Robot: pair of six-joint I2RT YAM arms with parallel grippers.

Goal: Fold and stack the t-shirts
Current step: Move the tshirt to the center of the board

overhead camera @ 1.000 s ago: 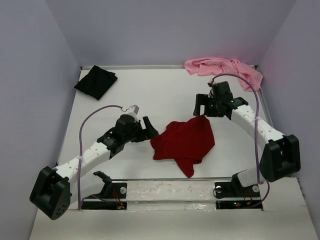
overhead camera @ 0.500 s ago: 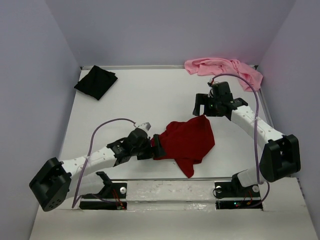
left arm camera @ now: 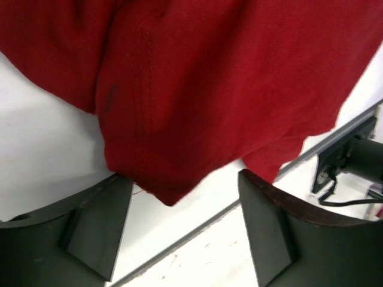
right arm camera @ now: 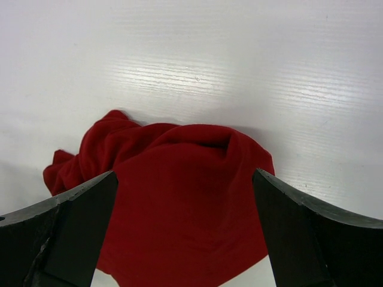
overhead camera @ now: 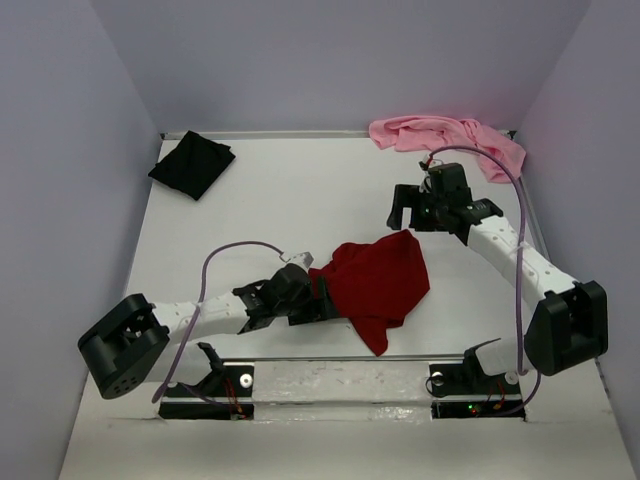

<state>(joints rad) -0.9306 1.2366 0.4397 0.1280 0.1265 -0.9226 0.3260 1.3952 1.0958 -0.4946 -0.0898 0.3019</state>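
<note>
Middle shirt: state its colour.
Shirt: dark red, clearest in the left wrist view.

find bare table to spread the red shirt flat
Widest bare stretch: back middle of the table, between black shirt and pink shirt. Crowded front centre: dark red shirt, left gripper and right gripper by its edges.

Three t-shirts lie on one desk: one dark red t-shirt, one black t-shirt and one light pink t-shirt. There are two arms, the left arm and the right arm. Each carries one two-fingered tool, the left end effector and the right end effector. Two purple cables show, one per arm. The black mounts at the near edge appear to number two, though they are dark and hard to separate.
</note>
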